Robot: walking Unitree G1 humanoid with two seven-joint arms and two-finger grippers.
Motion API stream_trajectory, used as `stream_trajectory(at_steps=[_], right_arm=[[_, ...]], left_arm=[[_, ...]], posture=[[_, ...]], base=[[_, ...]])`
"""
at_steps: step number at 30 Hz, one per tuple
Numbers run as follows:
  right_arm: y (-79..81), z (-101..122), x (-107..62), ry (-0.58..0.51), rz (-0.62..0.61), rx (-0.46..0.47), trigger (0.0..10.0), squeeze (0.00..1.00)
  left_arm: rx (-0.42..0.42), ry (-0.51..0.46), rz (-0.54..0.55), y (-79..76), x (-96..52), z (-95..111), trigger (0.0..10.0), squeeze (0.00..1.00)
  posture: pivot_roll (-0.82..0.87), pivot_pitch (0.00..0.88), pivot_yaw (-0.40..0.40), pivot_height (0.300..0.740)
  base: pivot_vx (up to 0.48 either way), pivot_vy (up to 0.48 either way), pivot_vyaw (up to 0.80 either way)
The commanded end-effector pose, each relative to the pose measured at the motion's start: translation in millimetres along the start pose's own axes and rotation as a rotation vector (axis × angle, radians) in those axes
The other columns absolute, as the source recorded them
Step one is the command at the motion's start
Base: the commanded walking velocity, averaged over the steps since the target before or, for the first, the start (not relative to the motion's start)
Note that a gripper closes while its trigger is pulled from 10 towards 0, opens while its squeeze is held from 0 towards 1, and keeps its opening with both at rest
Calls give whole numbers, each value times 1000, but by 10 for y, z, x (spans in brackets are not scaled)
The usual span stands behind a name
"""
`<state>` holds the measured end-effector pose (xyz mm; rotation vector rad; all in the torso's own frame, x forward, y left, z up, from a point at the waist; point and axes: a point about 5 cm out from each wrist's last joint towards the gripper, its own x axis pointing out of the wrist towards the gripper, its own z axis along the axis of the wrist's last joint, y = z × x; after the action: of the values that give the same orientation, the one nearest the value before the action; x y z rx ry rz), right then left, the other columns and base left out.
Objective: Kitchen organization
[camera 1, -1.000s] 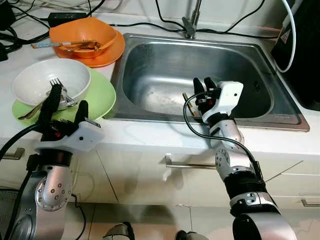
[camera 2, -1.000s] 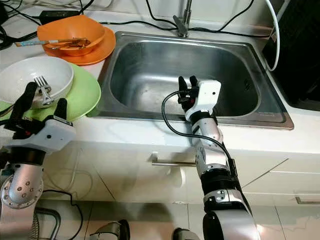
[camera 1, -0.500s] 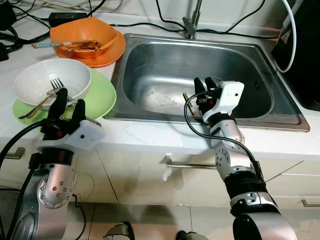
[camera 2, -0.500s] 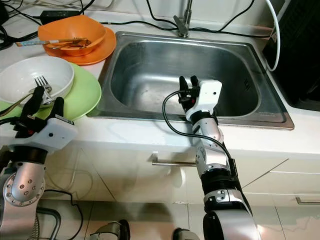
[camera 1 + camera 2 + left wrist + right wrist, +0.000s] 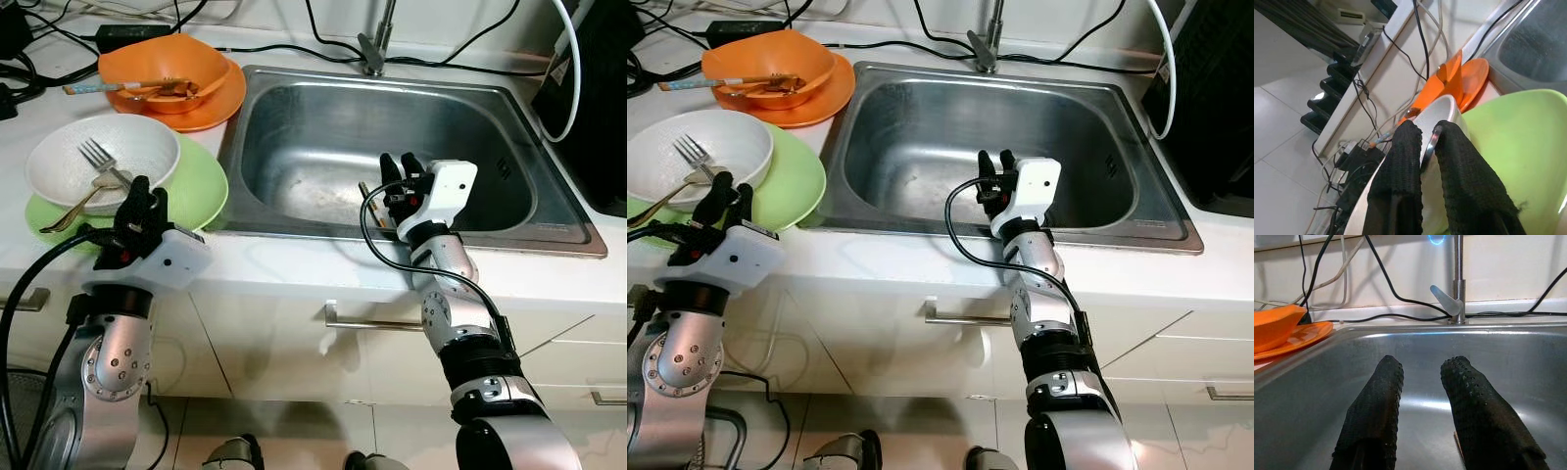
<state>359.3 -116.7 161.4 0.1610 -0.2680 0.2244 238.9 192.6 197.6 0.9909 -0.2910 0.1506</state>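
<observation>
At the frame's left, the left gripper (image 5: 143, 199) pinches the handle of the fork in the round white ceramic bowl (image 5: 69, 162) on the lime-green plate (image 5: 196, 186); right gripper (image 5: 400, 168) hangs parted over the steel sink (image 5: 294, 127)

two bowls (image 5: 101, 161), two plates (image 5: 201, 186), one fork (image 5: 101, 160)

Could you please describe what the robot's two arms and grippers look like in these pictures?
Both arms are silver metal with round jointed segments and dark bands. Each ends in a white boxy wrist housing carrying two long black fingers with a textured, knobbly surface. A black cable loops from each wrist along the arm. The left gripper and the right gripper are built alike; the left arm's lower segment shows a ring of small screws.
</observation>
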Motion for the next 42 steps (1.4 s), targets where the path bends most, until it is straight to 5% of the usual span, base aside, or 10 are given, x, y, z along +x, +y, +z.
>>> stream_trajectory(at_steps=[1, 23, 24, 25, 28, 31, 38, 39, 41, 42], right_arm=[[-17, 4, 13, 3, -10, 8, 10000, 0], [-11, 8, 36, -1, -11, 11, 10000, 0], [-12, -1, 32, 1, -11, 11, 10000, 0], [-13, -5, 30, 2, -12, 11, 10000, 0], [-14, -10, 29, 4, -14, 10, 10000, 0], [-14, -10, 32, 5, -15, 8, 10000, 0], [-16, 7, 48, 0, -19, -4, 10000, 0], [-23, 7, 46, 0, -21, -6, 10000, 0], [-26, 9, 44, -1, -21, -6, 10000, 0], [-34, 12, 41, -2, -20, -6, 10000, 216]], left_arm=[[-7, -4, -14, -20, 12, 6, 0, 0], [97, -245, 164, 305, 214, 439, 0, 0], [83, -268, 177, 307, 240, 506, 2941, 0], [67, -286, 182, 302, 251, 551, 8275, 0], [28, -310, 181, 278, 272, 616, 10000, 0], [-40, -310, 162, 207, 307, 650, 10000, 0], [-430, -362, 21, -81, 369, 904, 10000, 0], [-569, -369, -23, -136, 384, 992, 10000, 0], [-628, -375, -46, -155, 391, 1039, 10000, 0], [-731, -377, -88, -191, 404, 1101, 10000, 0]], posture=[[49, 112, -55, 740], [53, 99, -56, 740], [52, 98, -56, 740], [52, 100, -56, 740], [52, 99, -57, 740], [53, 100, -58, 740], [36, 98, -54, 740], [36, 98, -54, 740], [30, 97, -52, 740], [28, 99, -50, 740]], base=[[0, 0, 0], [0, 0, 0], [0, 0, 0], [0, 0, 0], [0, 0, 0], [0, 0, 0], [0, 0, 0], [0, 0, 0], [0, 0, 0], [0, 0, 0]])
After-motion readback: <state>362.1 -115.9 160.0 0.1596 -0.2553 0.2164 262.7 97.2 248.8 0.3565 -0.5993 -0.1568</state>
